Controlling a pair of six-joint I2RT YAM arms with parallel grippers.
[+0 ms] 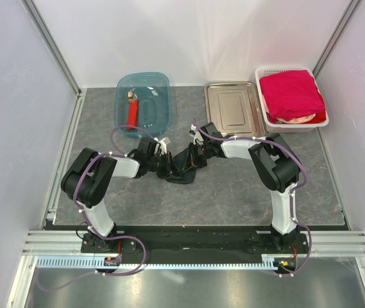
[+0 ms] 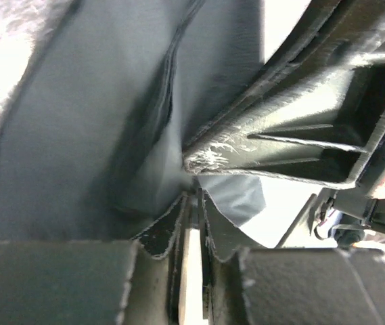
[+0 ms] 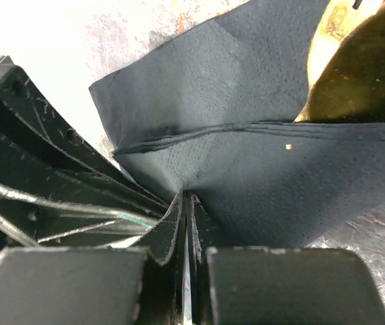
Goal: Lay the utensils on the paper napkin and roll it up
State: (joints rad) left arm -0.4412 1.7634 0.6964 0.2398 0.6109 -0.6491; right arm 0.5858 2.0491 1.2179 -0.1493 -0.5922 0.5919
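Two hands are down in the middle of the grey stone-look table (image 1: 233, 186), nose to nose over the thin black paper napkin (image 3: 246, 88). The left hand (image 2: 191, 203) looks clamped on a fold of it. Paper runs right into its tips, though a slit of light shows between the fingers lower down. The right hand (image 3: 185, 200) is pinched tight on the stacked edge of the napkin. One shiny gold-coloured metal utensil (image 3: 361, 74) pokes out from under the top flap, at the far end from the right hand's fingers. If more cutlery is in there, it's hidden.

My guess is this is the rolling part. I'd turn both wrists together at the same pace and hold the fold snug against the metal so it doesn't slide out the open end. I'd also pull gently, since thin paper gripped at two points so close together could tear between them.

The hands are almost touching, so there's no slack between them. Any roll has to go toward or away from the arm bases, and there's bare table both ways. The blue plastic tub (image 1: 160, 90) with a red-bodied tool (image 1: 131, 110), the steel tray (image 1: 209, 109) and the white basket (image 1: 260, 90) of red cloth (image 1: 291, 93) sit along the back, near enough to matter on a long push forward.
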